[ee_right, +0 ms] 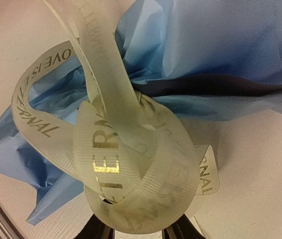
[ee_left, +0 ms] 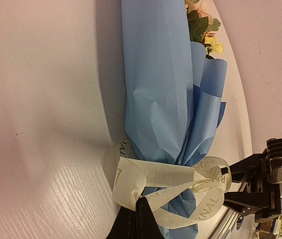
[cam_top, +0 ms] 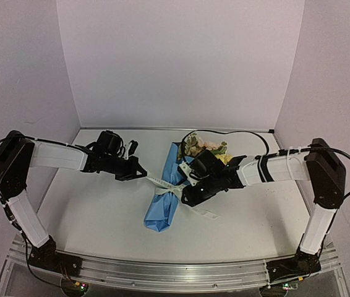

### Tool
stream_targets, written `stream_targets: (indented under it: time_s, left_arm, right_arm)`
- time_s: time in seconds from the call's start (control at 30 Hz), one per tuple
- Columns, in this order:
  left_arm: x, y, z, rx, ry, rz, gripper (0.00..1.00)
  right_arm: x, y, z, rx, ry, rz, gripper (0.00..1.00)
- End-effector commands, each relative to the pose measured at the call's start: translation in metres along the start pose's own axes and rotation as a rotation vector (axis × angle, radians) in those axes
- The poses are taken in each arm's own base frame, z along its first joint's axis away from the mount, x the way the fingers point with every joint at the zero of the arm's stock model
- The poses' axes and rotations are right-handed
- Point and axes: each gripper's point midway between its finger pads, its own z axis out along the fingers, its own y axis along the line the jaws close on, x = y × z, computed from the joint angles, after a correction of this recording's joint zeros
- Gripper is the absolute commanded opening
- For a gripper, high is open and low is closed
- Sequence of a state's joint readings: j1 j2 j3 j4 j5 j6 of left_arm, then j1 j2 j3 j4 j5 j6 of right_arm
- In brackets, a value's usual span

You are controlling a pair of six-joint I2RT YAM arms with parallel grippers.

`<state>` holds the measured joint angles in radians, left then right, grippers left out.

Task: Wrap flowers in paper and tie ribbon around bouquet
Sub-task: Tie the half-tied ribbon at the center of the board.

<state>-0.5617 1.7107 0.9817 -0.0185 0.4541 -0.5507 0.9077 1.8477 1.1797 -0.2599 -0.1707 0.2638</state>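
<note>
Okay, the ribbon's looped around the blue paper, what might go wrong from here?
The knot in the ribbon looks loose, with wide loops. A pull from the left gripper, which pinches one end, might undo it rather than tighten it. The tie sits near the narrow end of the paper, so it may slide off. The right gripper is close against crumpled paper and might tear it.

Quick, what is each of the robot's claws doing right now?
Left gripper: closed, pinching the ribbon.
Right gripper: a ribbon loop sits between its jaws; gripping or not, cannot tell.
</note>
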Motion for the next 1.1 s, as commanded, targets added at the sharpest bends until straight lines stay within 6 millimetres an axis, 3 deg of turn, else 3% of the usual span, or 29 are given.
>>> stream_targets:
  time_s: [0.0,0.1,0.23,0.63,1.07]
  left_arm:
    - [-0.017,-0.013,-0.005,0.03,-0.031,0.017,0.0]
    - [-0.018,-0.012,-0.005,0.025,-0.033,0.013,0.0]
    - [-0.022,-0.003,-0.01,-0.007,-0.056,-0.009,0.0]
    - [-0.016,0.038,-0.027,-0.075,-0.078,-0.141,0.0]
    - [-0.009,0.061,-0.049,-0.132,-0.125,-0.22,0.0]
  right_arm:
    - [-0.017,-0.002,0.004,0.016,-0.062,0.009,0.29]
    - [-0.02,-0.004,0.004,0.028,-0.07,0.021,0.22]
    - [-0.01,-0.012,0.002,0.066,-0.046,0.038,0.01]
    - [0.033,-0.041,-0.024,0.205,0.063,0.064,0.0]
    - [0.05,-0.07,-0.036,0.329,0.127,0.093,0.0]
